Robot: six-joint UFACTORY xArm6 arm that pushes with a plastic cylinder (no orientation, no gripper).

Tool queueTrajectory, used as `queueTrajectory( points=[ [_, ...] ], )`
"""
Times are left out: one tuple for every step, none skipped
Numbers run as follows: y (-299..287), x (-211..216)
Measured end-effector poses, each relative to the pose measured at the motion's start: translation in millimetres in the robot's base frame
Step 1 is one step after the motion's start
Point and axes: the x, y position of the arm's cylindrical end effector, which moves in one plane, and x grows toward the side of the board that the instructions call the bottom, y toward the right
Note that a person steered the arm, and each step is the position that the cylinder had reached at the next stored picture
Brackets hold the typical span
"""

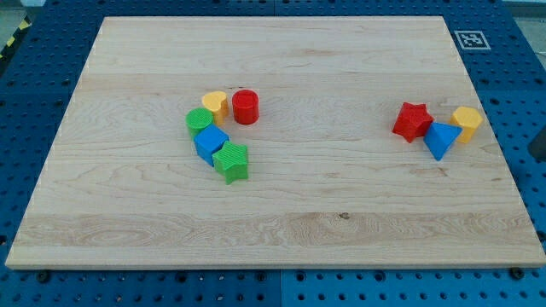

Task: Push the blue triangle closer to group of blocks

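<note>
The blue triangle [441, 140] lies at the view's right, touching a red star [413, 121] on its left and a yellow block [467, 123] on its upper right. A group of blocks sits left of centre: a yellow heart [215, 104], a red cylinder [246, 107], a green cylinder [200, 121], a blue cube [211, 142] and a green star [231, 162]. My tip does not show in the camera view, so its place relative to the blocks cannot be told.
The wooden board [281, 217] lies on a blue pegboard surface. A black-and-white marker tag [471, 39] sits off the board's top right corner. A dark object [539, 145] pokes in at the view's right edge.
</note>
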Motion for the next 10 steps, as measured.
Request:
queueTrajectory(
  points=[
    [0,0],
    [-22,0],
    [-84,-1],
    [-113,-1],
    [-107,-6],
    [-75,-19],
    [-93,-30],
    [-144,-25],
    [-203,1],
    [-187,-2]
  ],
)
